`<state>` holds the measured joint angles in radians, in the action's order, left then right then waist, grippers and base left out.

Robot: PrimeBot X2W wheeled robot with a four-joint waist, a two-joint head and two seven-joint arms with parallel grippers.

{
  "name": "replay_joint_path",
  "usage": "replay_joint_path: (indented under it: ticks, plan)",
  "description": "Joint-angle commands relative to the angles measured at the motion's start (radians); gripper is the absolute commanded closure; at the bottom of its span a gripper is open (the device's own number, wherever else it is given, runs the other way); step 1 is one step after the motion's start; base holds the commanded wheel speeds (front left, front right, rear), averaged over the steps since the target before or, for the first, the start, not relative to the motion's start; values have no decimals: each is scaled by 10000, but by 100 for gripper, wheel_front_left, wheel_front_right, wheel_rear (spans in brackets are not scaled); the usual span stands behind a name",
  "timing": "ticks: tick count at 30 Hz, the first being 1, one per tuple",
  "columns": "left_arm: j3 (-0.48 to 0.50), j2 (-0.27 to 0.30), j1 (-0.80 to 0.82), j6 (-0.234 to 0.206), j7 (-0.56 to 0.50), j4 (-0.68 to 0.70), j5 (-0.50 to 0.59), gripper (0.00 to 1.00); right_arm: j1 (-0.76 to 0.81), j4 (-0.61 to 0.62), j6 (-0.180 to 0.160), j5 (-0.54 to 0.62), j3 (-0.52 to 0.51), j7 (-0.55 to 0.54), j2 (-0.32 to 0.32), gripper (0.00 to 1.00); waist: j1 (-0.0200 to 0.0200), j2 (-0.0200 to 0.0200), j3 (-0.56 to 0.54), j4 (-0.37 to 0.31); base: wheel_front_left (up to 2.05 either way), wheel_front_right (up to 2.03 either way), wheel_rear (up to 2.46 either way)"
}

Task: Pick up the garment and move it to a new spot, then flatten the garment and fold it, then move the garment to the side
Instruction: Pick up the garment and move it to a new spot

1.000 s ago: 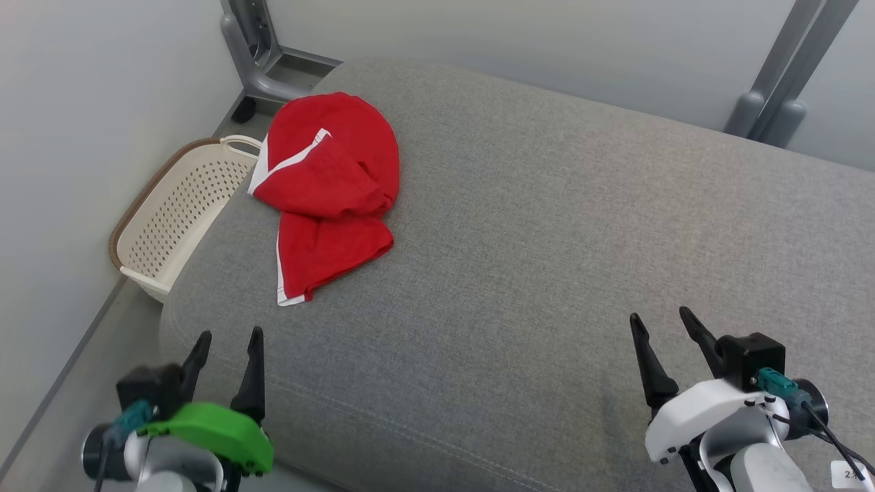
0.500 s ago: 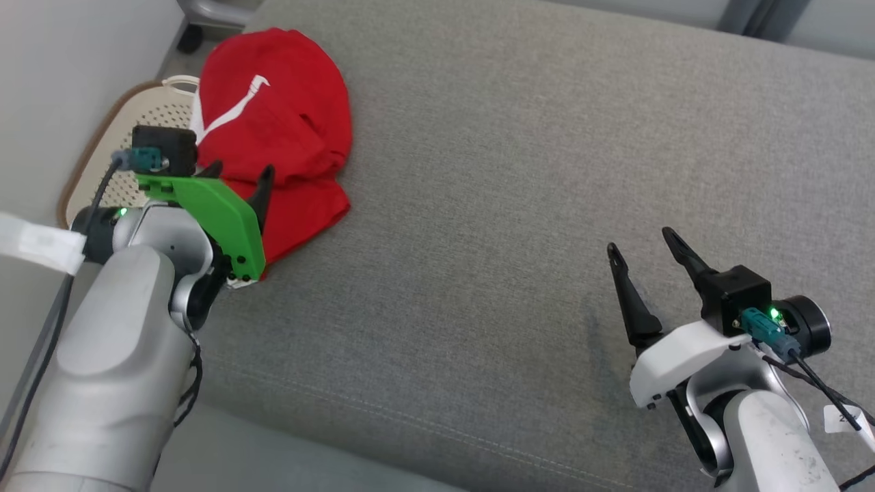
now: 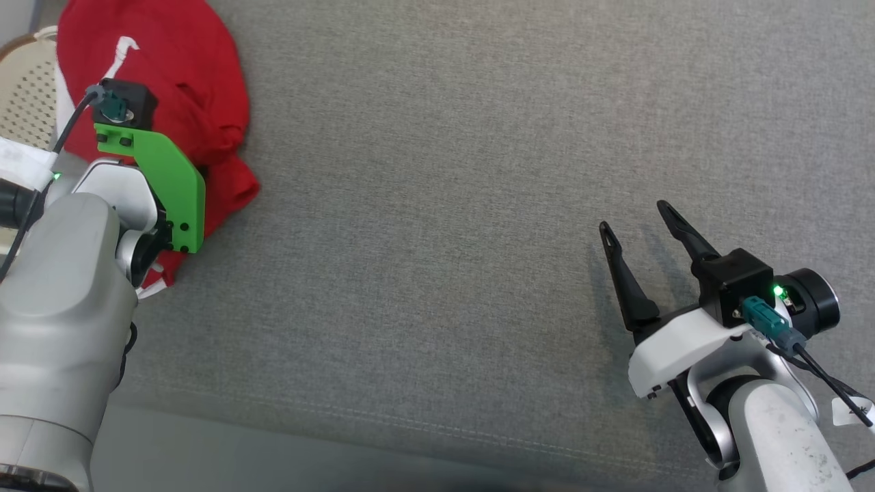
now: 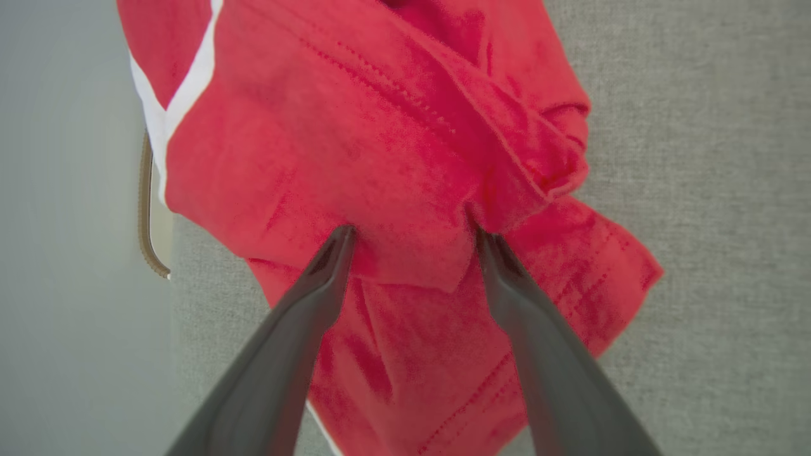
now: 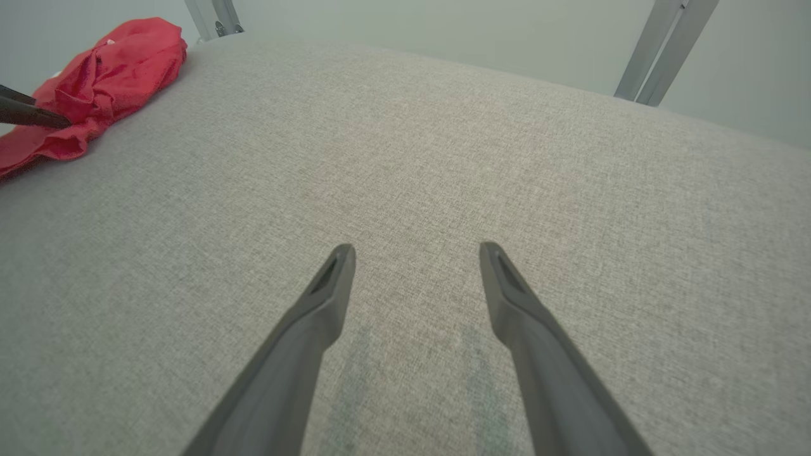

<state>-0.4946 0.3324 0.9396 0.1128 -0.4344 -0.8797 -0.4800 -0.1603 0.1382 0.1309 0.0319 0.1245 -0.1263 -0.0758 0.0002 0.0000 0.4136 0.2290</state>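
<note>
The left gripper (image 4: 410, 235), jaws wide apart, rests both tips on the red garment (image 4: 380, 126) at far left; the right gripper (image 3: 634, 217), also spread, hovers over the grey cushion (image 3: 437, 205), holding nothing.

Garment (image 3: 198, 68) top cut off; basket (image 3: 24, 96) mostly cropped.

The garment (image 4: 393, 126) is soft, matt red cloth with white trim and stitched seams. The cushion (image 3: 478, 171) is coarse grey woven fabric. At 10 o'clock in the head view, the basket (image 3: 27, 89) looks like perforated cream plastic. The green bracket (image 3: 171, 184) is smooth plastic. The fingers (image 5: 304, 342) of the right gripper (image 5: 416, 248) look dark, matt and smooth.
</note>
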Motion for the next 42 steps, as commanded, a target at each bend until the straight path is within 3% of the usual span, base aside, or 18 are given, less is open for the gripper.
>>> replay_joint_path:
  ticks: [1,8,9,10,17,24,33,42]
  plan:
    - [-71,74,243,-112,-68,-174,132,0,-61,112,-5,55,40,-9,-54,0,-2,0,515,-509,0,0,0]
    - [-47,-83,217,-305,-182,-932,-47,0,-59,97,-5,-27,192,-60,-121,0,-2,0,557,-662,0,0,0]
    - [-45,-127,205,-334,-115,-1009,-66,67,-63,62,-5,-45,222,-62,-122,0,-2,0,513,-676,0,0,0]
    - [-23,-171,195,-351,-45,-1069,-109,100,-67,30,-5,-55,250,-70,-116,0,-2,0,472,-690,0,0,0]
    - [57,-256,463,-489,805,-1021,-128,100,-120,-312,-5,-196,369,130,-23,0,-2,0,-67,-801,0,0,0]
    - [-65,-546,751,-145,1461,-398,-235,100,-85,-729,-5,-381,345,448,131,0,-2,0,-921,-1014,0,0,0]
    - [-575,-1286,984,114,1858,1310,-543,100,144,-1345,-5,-659,208,868,235,0,-2,0,-2088,-1920,0,0,0]
    - [-1543,-2211,646,176,2068,3560,-1346,100,328,-1650,-5,-1226,173,1179,251,0,-2,0,-2535,-2801,0,0,0]
